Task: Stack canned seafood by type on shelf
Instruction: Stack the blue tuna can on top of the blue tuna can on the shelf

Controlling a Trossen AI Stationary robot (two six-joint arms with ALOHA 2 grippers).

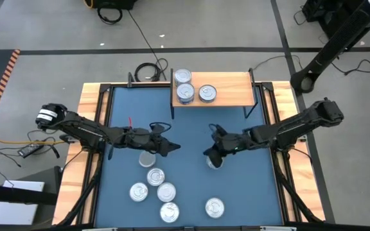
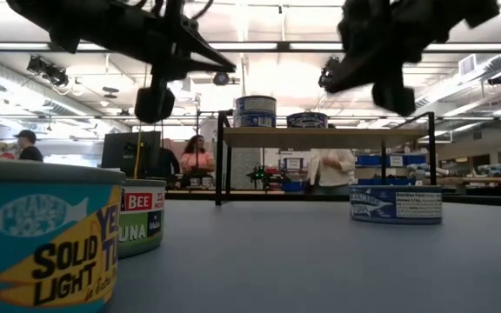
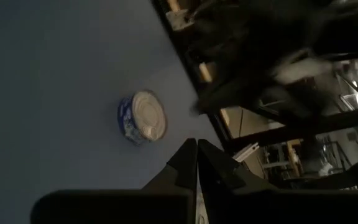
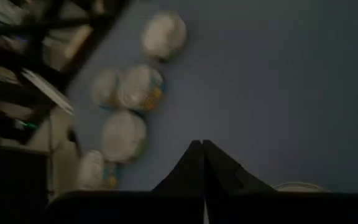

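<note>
the shelf (image 1: 233,90) is set at the far edge of the blue table (image 1: 191,128), and three tins are carried on its left half: two close together at the left end (image 1: 183,77) (image 1: 185,93) and one just right of them (image 1: 207,94). in the low view, two tins are seen stacked on the shelf (image 2: 255,111) with a single tin beside them (image 2: 307,120). the left gripper (image 1: 172,146) is held above the middle of the table with its fingers pressed together and nothing between them; a tin (image 1: 146,158) lies just near of it. the right gripper (image 1: 207,153) is likewise pressed shut and empty, with a tin (image 1: 214,162) partly covered beneath it. five more tins are grouped toward the near edge (image 1: 156,176) (image 1: 139,192) (image 1: 166,192) (image 1: 169,211) (image 1: 214,206).
</note>
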